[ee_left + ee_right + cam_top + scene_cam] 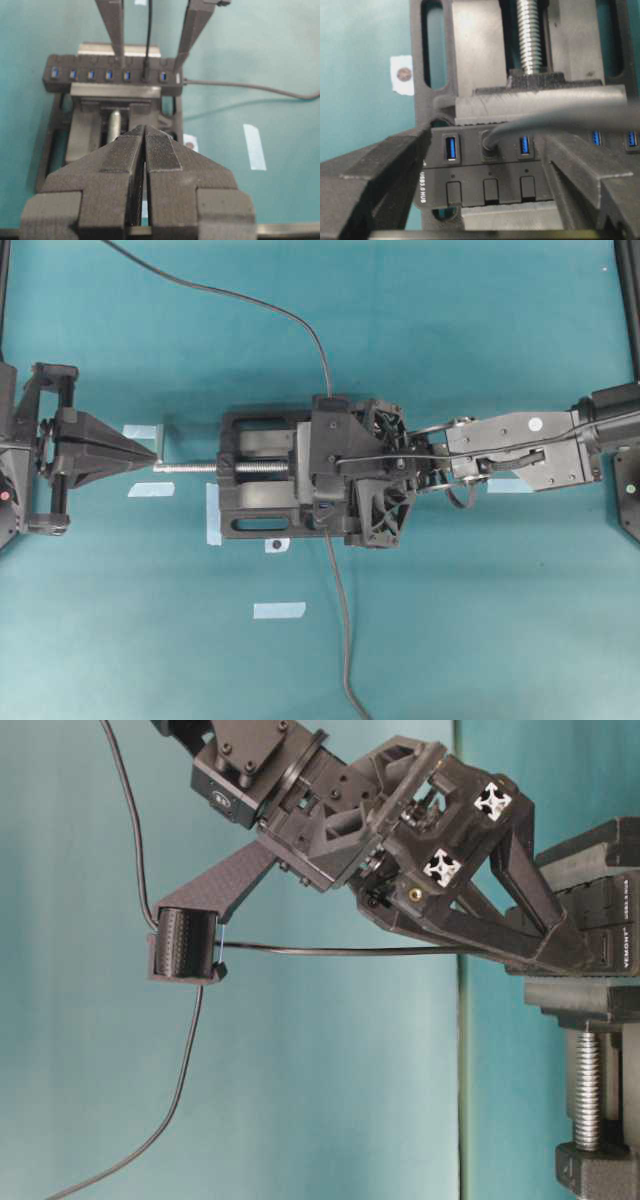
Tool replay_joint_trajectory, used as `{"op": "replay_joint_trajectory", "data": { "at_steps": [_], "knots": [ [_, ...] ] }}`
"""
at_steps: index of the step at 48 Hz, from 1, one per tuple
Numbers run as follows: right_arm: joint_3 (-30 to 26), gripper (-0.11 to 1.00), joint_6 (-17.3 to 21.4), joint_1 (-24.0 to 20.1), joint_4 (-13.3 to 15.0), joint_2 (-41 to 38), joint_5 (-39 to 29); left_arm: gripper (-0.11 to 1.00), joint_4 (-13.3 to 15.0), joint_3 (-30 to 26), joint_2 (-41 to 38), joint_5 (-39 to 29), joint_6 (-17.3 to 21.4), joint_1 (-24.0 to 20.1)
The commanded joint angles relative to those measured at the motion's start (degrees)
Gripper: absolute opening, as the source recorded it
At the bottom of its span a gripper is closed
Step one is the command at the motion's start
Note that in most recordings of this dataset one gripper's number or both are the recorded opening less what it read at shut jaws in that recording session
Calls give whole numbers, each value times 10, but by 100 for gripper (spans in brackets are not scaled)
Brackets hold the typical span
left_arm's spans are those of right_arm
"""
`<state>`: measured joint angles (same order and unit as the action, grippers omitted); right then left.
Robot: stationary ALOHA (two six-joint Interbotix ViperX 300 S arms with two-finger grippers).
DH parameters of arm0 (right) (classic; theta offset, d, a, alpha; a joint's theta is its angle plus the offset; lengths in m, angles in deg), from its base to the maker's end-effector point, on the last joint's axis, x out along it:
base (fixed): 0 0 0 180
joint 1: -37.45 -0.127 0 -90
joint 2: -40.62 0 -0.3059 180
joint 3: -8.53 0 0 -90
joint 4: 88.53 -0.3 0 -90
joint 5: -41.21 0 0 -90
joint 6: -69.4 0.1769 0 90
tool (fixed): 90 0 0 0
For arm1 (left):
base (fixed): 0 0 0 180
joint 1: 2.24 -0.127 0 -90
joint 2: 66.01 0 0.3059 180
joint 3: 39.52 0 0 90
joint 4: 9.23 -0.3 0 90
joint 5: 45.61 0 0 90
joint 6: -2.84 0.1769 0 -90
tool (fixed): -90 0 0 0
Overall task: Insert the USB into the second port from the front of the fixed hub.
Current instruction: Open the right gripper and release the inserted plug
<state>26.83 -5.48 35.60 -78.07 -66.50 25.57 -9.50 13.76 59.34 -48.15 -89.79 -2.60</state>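
A teal table (480, 360) carries a black vise (262, 485) near its middle, silver screw (190, 467) pointing toward the left edge. The fixed hub (490, 172) is clamped in the vise, its row of blue slots facing up.

The right gripper (485, 150) reaches in from the right edge and hangs over the hub. Its fingers (375, 175) stand wide apart, one on each side of the hub's end. They grip nothing. The right wrist view shows both fingers straddling the plugged slot with clear gaps to the cable.

The USB (490, 142) sits in the second slot from the hub's end, between two free blue slots. Its cable (330, 951) rises from the plug, runs past the gripper and trails toward the table's far edge. Another cable (250, 88) leaves the hub's end sideways.

The left gripper (145, 150) rests near the left edge, well apart from the vise, its pads pressed together with only a thin seam between, holding nothing.

Bare teal surface lies open above and below the vise. Scraps of pale tape (279, 610) dot it.
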Motion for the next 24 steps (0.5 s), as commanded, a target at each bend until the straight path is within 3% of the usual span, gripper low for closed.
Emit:
{"op": "replay_joint_trajectory", "data": {
  "at_steps": [1, 24],
  "knots": [
    [-8, 89, 7, -2, -1, 19, 3, 0, -1, -11, -1, 6, -2, -1],
    [-4, 88, 6, -2, -1, 24, -6, 0, -1, -11, -1, 6, -2, 0]
  ]
}}
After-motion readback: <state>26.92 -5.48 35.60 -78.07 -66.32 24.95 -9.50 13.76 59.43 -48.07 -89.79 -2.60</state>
